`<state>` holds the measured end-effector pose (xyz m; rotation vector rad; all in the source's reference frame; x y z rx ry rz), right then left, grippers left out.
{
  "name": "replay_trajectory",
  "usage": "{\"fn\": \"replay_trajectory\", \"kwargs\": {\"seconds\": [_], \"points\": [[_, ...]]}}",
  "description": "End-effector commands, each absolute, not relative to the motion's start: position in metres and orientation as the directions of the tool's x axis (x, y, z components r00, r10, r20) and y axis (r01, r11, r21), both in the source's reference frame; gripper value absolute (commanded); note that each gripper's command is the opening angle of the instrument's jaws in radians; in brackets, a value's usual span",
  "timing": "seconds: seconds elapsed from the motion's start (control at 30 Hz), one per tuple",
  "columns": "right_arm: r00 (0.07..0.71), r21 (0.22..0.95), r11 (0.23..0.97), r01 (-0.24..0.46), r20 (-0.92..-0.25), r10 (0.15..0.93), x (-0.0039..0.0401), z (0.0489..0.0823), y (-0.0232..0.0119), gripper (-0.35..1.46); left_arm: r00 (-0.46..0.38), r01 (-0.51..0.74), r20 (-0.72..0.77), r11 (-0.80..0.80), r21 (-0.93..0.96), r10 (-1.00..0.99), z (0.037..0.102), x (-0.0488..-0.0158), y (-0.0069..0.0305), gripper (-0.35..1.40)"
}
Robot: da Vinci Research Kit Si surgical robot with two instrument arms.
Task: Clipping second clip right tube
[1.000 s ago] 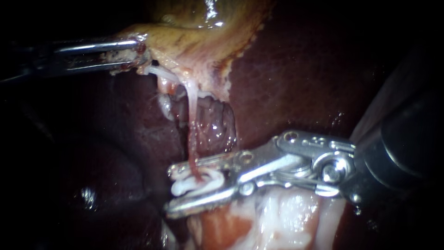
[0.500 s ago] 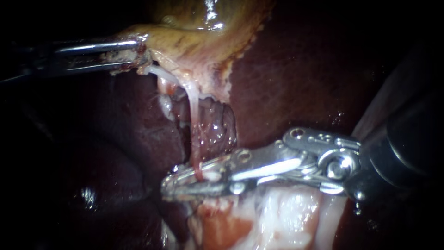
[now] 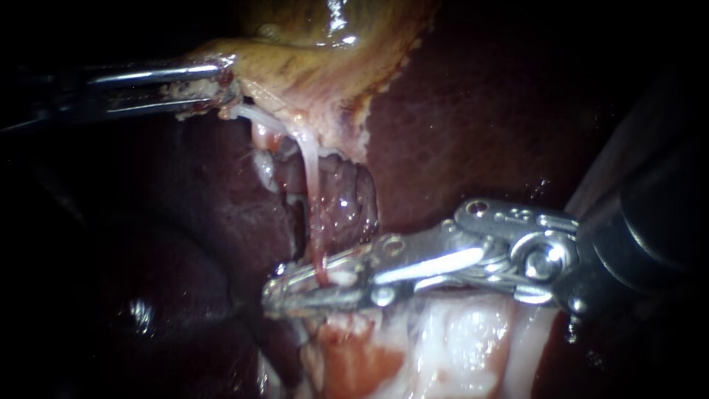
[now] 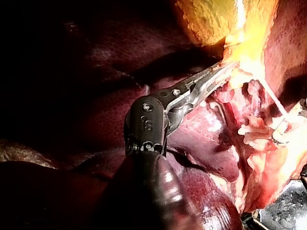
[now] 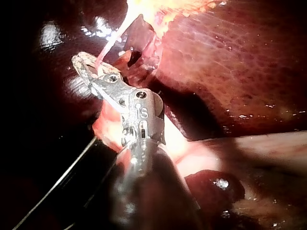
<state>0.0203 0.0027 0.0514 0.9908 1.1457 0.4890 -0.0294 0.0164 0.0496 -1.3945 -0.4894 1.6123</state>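
Your right instrument (image 3: 277,292), coming in from 3 o'clock, is squeezing its claw nearly closed on the thin, pale pink tube (image 3: 314,199) near 6 o'clock. Pale tissue (image 3: 450,347) is crowding just under it. The liver (image 3: 473,111) is sitting close behind. The claw is hiding whatever lies inside. Your left instrument (image 3: 225,89), at 10 o'clock, is pinching the gallbladder (image 3: 310,66).

Thin pale tube (image 3: 313,214), taut, lower end clamped in jaws of right instrument (image 3: 279,292)
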Motion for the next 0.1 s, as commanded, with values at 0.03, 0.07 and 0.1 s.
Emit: {"fn": "replay_trajectory", "kwargs": {"seconds": [0.03,0.07,0.1], "points": [[0.375,0.848,0.508,0.15,-0.524,0.765,0.0203,0.0515,0.0027,-0.35,0.064,-0.376,-0.559,-0.499,-0.78,0.827,0.0496,-0.0294,0.0164,-0.35],[0.375,0.848,0.508,0.151,-0.525,0.764,0.0203,0.0515,0.0027,-0.35,0.063,-0.376,-0.559,-0.499,-0.78,0.827,0.0496,-0.0294,0.0164,-0.35],[0.375,0.848,0.508,0.15,-0.525,0.764,0.0202,0.0516,0.0027,-0.35,0.064,-0.376,-0.559,-0.499,-0.78,0.827,0.0496,-0.0294,0.0164,-0.35]]}}
